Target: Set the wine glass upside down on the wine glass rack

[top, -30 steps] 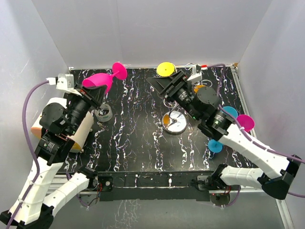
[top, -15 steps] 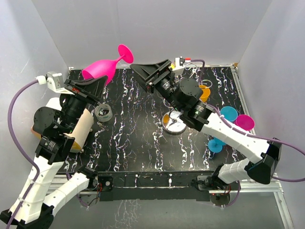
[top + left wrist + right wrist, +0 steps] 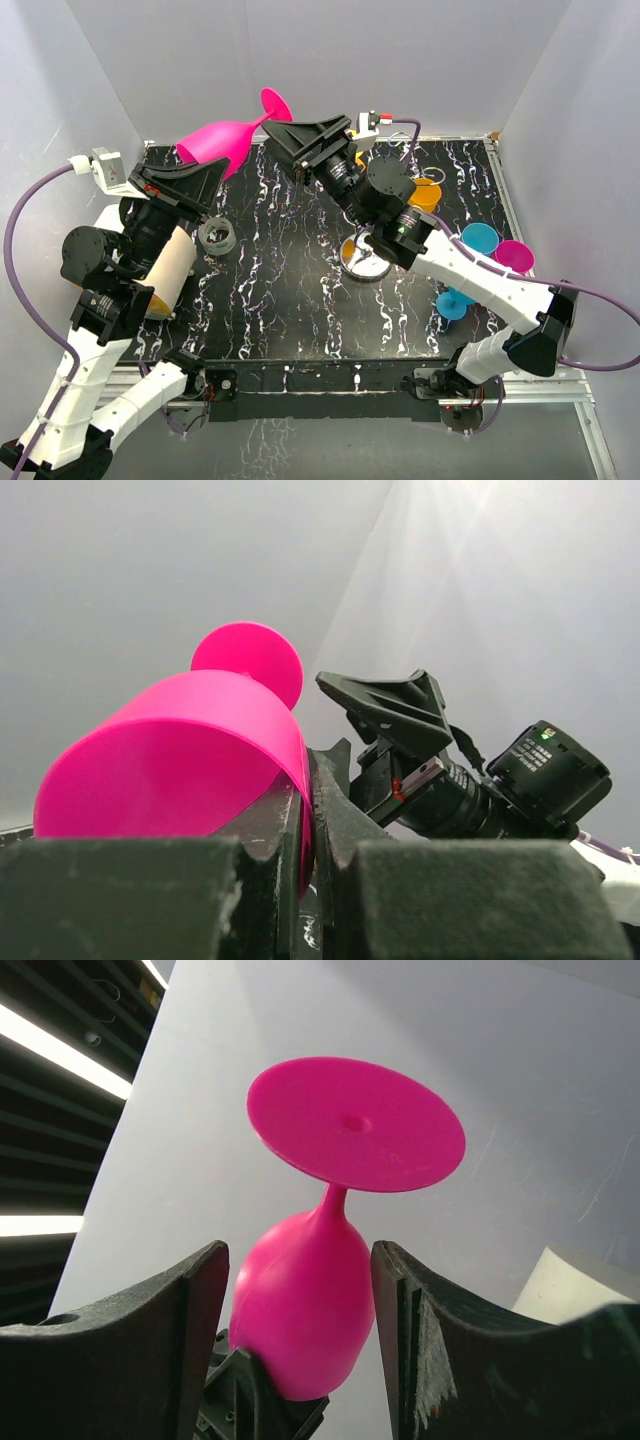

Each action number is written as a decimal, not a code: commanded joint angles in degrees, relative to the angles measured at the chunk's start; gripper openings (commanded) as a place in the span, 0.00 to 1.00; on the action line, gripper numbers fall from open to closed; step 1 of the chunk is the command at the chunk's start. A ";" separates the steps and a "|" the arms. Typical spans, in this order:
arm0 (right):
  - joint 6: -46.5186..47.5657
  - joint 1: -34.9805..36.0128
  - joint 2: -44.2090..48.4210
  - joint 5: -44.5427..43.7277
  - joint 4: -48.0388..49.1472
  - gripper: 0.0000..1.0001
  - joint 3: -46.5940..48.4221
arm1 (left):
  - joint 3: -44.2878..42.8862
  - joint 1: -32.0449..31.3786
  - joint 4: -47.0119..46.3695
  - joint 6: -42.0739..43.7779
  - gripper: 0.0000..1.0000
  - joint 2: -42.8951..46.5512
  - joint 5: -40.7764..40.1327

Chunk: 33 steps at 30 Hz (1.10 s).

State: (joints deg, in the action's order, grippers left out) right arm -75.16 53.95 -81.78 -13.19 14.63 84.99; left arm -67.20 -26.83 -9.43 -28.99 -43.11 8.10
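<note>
Top view only: the rack (image 3: 366, 264) stands on the table (image 3: 300, 300) right of centre, its disc base partly under the right forearm. An orange cup (image 3: 428, 194) sits behind it. Blue cups (image 3: 480, 238) and a pink cup (image 3: 516, 257) cluster by the right table edge. A tape roll (image 3: 217, 235) lies near the left arm. Neither wrist view shows any of this; both look up at the walls.

The glass (image 3: 215, 147) is pink and held high over the back-left of the table. It is tilted, rim down-left, foot up-right near the back wall.

The left wrist view shows the left gripper (image 3: 308, 780) pinched tight on the rim, wall of the bowl between the pads, one finger inside and one outside. It also shows the right gripper from the front, just beyond the foot.

The right wrist view shows the right gripper (image 3: 300, 1250) spread wide, a finger (image 3: 150, 1360) on each side of the bowl, holding nothing. The underside of the foot faces the camera. There is a gap on the left side; on the right I cannot tell whether the finger touches.

The two grippers are close together near the back wall. The rack is well apart from the glass, lower and to the right.
</note>
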 commanded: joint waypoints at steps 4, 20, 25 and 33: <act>-0.22 0.19 -1.38 -1.60 0.52 0.55 5.19 | -1.31 0.14 -4.38 -2.14 0.00 0.23 3.63; -3.19 0.18 -2.37 -2.28 3.69 0.20 4.48 | 2.31 0.17 -6.43 -5.34 0.00 2.76 6.35; -2.42 0.18 -0.81 -2.19 8.30 0.00 1.29 | 2.31 0.17 -5.67 -4.51 0.00 2.68 6.84; 6.93 0.14 2.41 -2.97 16.85 0.00 -3.72 | 3.69 0.17 -1.45 -3.82 0.43 4.52 4.46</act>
State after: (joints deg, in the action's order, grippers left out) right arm -74.74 54.22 -83.13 -15.22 22.46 82.28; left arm -64.25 -26.74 -11.49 -33.17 -40.40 13.26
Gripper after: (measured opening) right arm 0.069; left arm 0.338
